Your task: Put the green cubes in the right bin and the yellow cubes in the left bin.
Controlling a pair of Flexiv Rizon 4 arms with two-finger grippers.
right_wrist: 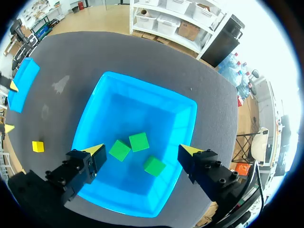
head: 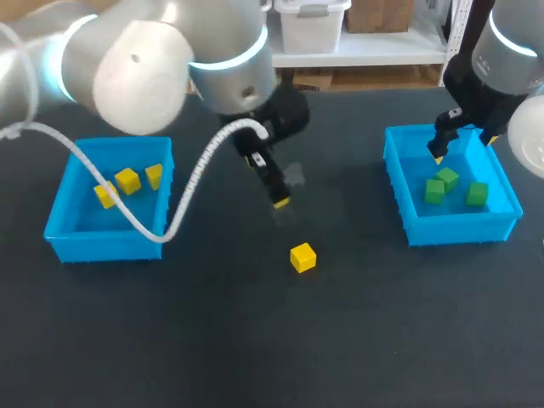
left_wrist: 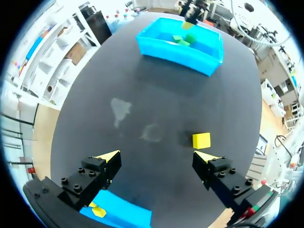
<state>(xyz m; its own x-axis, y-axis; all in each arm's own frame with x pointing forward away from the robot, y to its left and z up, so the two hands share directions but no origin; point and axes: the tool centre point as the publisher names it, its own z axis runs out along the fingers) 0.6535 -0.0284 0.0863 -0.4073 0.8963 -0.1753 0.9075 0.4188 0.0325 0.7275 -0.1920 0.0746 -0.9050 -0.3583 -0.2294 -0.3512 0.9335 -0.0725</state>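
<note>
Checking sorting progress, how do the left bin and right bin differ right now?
The left bin holds three yellow cubes; the right bin holds three green cubes. The right gripper hangs open over the right bin; no gripper is over the left bin. Both are blue, open-topped trays.

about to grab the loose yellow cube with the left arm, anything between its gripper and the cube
Nothing visible. The left gripper hangs open over bare table, and the yellow cube lies just ahead of one fingertip with nothing between them.
</note>
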